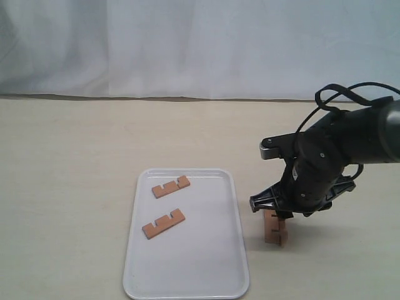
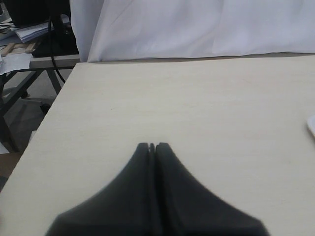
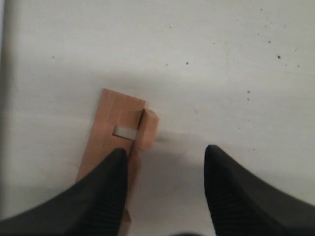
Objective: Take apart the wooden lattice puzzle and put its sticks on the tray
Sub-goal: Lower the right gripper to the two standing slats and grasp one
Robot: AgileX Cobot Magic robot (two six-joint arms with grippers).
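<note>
Partial wooden lattice puzzle [image 1: 275, 230], light-brown notched strips interlocked, standing on pale surface [image 1: 75, 187] just right of tray [image 1: 200, 262]. On tray, flat white, low-rimmed: two sticks [image 1: 170, 186], apart. Over puzzle: right hand [image 3: 165, 157], spread open, nothing gripped. Elsewhere: left hand [image 2: 152, 146], closed, empty.

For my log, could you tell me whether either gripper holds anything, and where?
Nothing is held: the right gripper is open beside the wooden pieces; the left gripper is shut and empty.
</note>
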